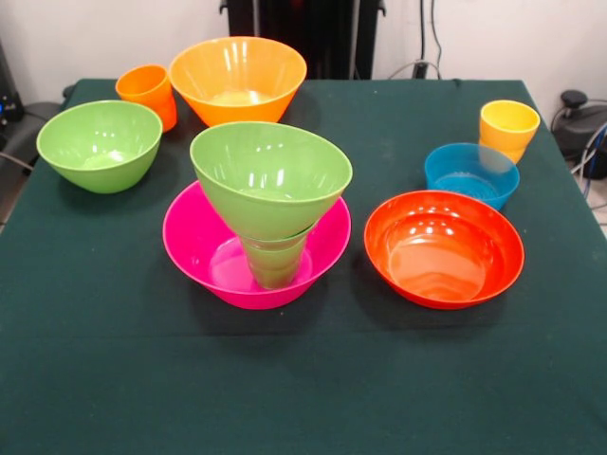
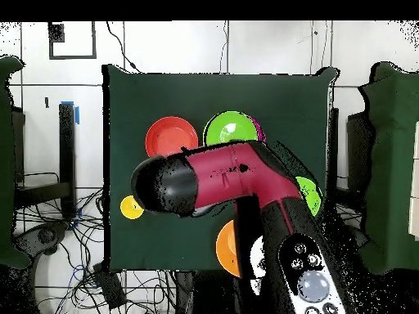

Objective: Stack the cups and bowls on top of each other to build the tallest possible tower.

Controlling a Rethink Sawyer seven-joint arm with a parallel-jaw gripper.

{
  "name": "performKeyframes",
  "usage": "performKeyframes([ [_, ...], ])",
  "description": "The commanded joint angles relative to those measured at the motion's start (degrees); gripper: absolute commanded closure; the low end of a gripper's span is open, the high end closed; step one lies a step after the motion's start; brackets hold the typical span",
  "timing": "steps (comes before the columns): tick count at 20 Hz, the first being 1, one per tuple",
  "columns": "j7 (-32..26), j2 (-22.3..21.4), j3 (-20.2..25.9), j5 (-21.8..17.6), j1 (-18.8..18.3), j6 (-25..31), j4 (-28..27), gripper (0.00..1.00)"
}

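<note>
The tower (image 1: pixel 266 223) stands at the table's (image 1: pixel 95 379) centre: a green bowl (image 1: pixel 270 175) perched tilted on a green cup (image 1: pixel 275 261) inside the pink bowl (image 1: pixel 204 251). Light, stiff, glossy plastic probably slips, so pinch rims. The yellow cup (image 1: pixel 508 128) waits at two o'clock. The claw is hidden; its state cannot be told.

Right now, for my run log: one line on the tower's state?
tower: light green plastic bowl tilted on green cup in large pink bowl | gripper: hidden, state can't be told | loose: red-orange bowl
</note>
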Motion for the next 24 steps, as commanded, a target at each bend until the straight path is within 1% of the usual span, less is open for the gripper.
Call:
performKeyframes([
  [1, 13.29, 0.73, -5.08, 0.17, 2.16, -9.43, 9.22, 0.00],
  [5, 14.24, 1.83, -5.51, -1.23, 2.02, -13.66, 11.02, 0.00],
  [10, 15.35, 4.27, -6.34, -2.95, 2.38, -17.38, 11.58, 0.00],
  [14, 16.27, 6.81, -7.76, -4.48, 3.17, -18.04, 11.08, 0.00],
  [21, 15.96, 11.23, -9.95, -5.44, 4.23, -20.52, 10.54, 0.00],
  [24, 16.24, 11.82, -10.85, -5.73, 4.63, -22.37, 10.87, 0.00],
])
